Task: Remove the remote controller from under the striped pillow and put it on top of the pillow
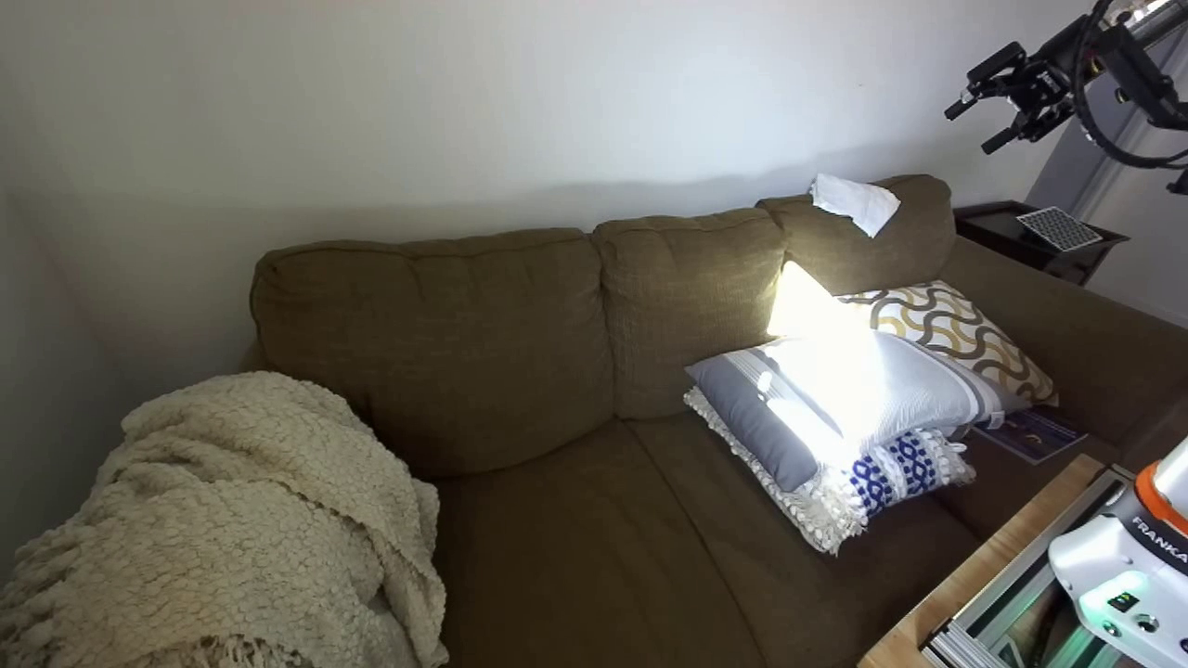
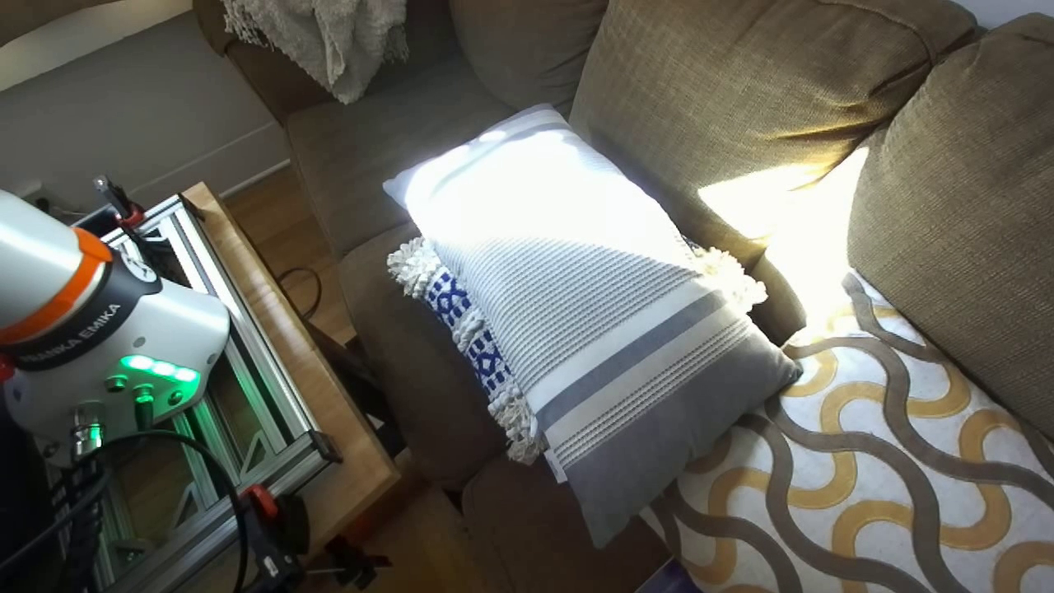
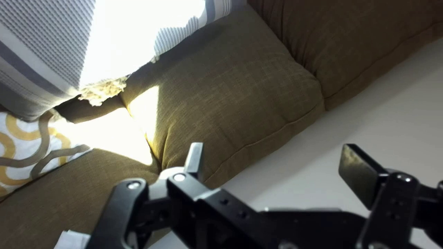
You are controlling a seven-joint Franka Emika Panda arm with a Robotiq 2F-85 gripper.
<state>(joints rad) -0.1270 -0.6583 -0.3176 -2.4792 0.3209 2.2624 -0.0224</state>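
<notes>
I have the arm (image 1: 1146,83) raised high: in an exterior view its wrist end stretches in from the right edge, above the level of the sofa (image 1: 501,353) back, with a black cable (image 1: 1137,163) looping beneath it. The gripper (image 1: 976,128) at its tip slants downward to the left of that view. Its two fingers (image 3: 360,176) stand spread wide, and in my wrist view a sofa back cushion and the pale wall (image 3: 294,180) show through the gap between them.

I hold all this well apart from the striped pillow (image 2: 576,305). Both exterior views show it lying on top of a fringed pillow (image 2: 486,354) with blue motifs, on the sofa seat, part of it bleached out by glare. Beside its grey end lies a wavy-patterned cushion (image 2: 865,445). I cannot tell where the remote controller is.

The arm's base (image 2: 123,329) sits on a metal frame (image 2: 245,329) on the wooden bench (image 2: 362,457), its green lights (image 2: 160,368) on. A white cloth (image 1: 856,202) drapes over the sofa back.
</notes>
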